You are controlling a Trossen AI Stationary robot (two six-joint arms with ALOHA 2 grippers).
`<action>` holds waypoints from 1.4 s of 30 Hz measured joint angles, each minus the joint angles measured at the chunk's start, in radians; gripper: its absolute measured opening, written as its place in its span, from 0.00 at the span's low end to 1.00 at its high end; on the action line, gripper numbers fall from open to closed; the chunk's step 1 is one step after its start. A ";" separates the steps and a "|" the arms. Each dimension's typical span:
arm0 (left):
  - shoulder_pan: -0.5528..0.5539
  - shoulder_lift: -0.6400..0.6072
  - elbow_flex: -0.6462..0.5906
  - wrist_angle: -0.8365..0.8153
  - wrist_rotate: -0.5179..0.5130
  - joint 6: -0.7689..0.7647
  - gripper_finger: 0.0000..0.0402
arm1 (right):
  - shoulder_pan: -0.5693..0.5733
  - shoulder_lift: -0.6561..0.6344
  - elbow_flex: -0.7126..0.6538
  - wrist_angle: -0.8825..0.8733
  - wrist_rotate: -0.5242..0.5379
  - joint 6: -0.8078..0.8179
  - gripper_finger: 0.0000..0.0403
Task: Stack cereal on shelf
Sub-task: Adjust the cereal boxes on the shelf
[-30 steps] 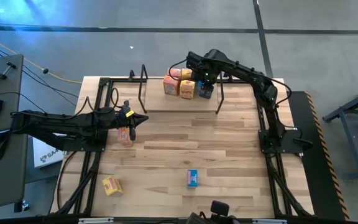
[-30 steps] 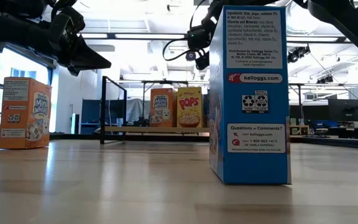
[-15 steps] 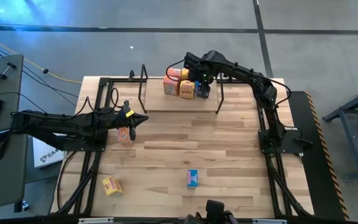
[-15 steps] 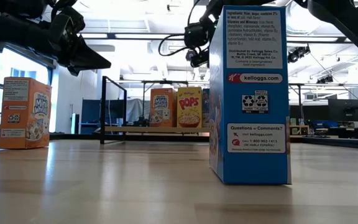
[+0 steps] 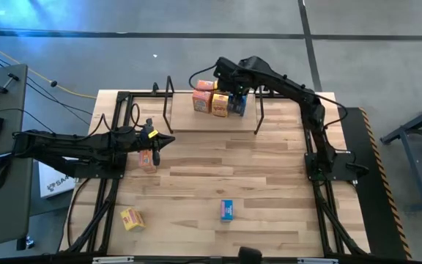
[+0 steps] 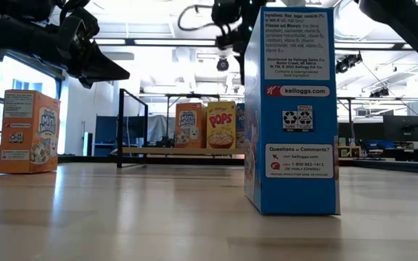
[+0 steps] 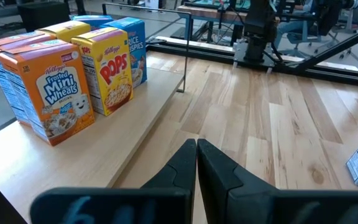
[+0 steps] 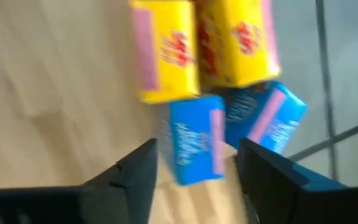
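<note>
The shelf [image 5: 196, 121] stands at the table's far side. Orange [image 5: 203, 100], yellow [image 5: 219, 104] and blue cereal boxes [image 5: 234, 103] stand upright on it in a cluster. My right gripper [image 5: 228, 82] hovers above them, open and pointing steeply down; in the right wrist view its fingers [image 8: 138, 174] frame a blue box [image 8: 194, 146] a little below without touching it. My left gripper [image 5: 165, 139] is shut and held level above the table's left part, beside a loose orange box [image 5: 147, 159] that stands on the table.
A yellow box [image 5: 132, 218] lies near the front left. A blue box [image 5: 227, 210] stands near the front centre and fills much of the low view [image 6: 290, 109]. Black wire uprights [image 5: 168, 95] close the shelf's ends. Bare wood lies between shelf and loose boxes.
My right gripper has risen from the blue box on the shelf and shifted slightly toward the table's left. The box, earlier hidden under the gripper, now stands uncovered on the shelf beside the yellow one.
</note>
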 joint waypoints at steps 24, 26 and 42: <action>0.000 0.000 0.000 -0.001 0.000 0.001 0.02 | 0.076 0.001 -0.437 0.527 0.037 0.210 0.01; 0.000 0.000 0.000 -0.002 0.000 0.001 0.02 | 0.071 0.001 -0.451 0.543 0.038 0.210 0.01; 0.000 0.000 0.000 -0.002 0.000 0.001 0.02 | 0.069 0.001 -0.464 0.589 0.116 0.202 0.00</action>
